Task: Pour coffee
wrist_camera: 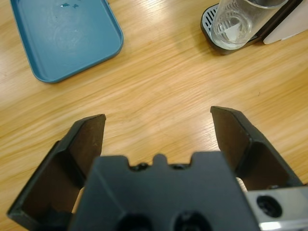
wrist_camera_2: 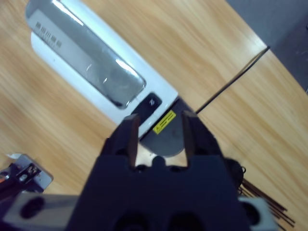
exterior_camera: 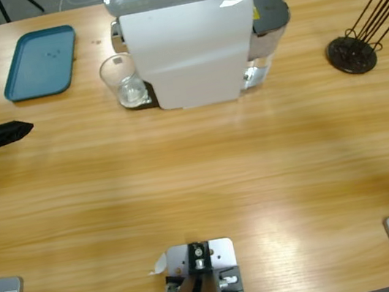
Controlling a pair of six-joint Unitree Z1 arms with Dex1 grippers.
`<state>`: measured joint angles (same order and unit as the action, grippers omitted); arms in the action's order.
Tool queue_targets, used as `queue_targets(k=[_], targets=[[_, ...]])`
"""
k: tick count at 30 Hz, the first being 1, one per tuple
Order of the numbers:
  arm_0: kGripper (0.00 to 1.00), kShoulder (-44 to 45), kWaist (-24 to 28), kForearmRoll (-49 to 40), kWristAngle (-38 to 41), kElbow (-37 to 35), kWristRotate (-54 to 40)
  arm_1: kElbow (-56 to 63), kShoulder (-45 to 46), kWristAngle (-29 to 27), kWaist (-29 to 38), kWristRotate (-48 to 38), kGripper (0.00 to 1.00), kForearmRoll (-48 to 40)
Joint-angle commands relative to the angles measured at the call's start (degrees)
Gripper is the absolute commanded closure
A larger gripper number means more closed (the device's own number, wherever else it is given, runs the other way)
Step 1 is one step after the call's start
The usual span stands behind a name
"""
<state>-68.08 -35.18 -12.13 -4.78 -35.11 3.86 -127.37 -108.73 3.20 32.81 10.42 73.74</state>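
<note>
Left wrist view: your left gripper (wrist_camera: 159, 130) stands wide open and empty, aimed at bare table between the tray and the glass (wrist_camera: 243, 21) under the white machine (exterior_camera: 189, 43). No coffee shows in the glass. Approach step; next, straddle the glass. Right gripper (wrist_camera_2: 161, 130) hovers over the machine, slightly parted, holding nothing.

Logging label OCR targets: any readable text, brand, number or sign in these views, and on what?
None reads as words.
Yellow warning sticker on the white machine: print too small to read.
Dark printed lines at the machine's silver top: blurred, unreadable.
Black button beside the sticker: a pale mark, not legible.
</note>
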Motion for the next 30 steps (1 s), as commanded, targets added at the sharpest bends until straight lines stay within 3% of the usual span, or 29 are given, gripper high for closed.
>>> queue_targets(k=[1,8,30], targets=[[0.041,-2.02,-0.42,0.95,0.74,1.36,-0.43,7.68,2.82,3.09,0.08,-2.18,0.0,0.05],[0.036,-1.97,-0.42,1.32,0.74,1.53,-0.43,20.57,8.14,3.04,1.73,-2.98,0.0,-9.53],[0.041,-2.76,-0.42,1.67,3.64,1.97,-0.61,27.2,13.36,2.16,1.82,-2.98,0.0,-8.63]])
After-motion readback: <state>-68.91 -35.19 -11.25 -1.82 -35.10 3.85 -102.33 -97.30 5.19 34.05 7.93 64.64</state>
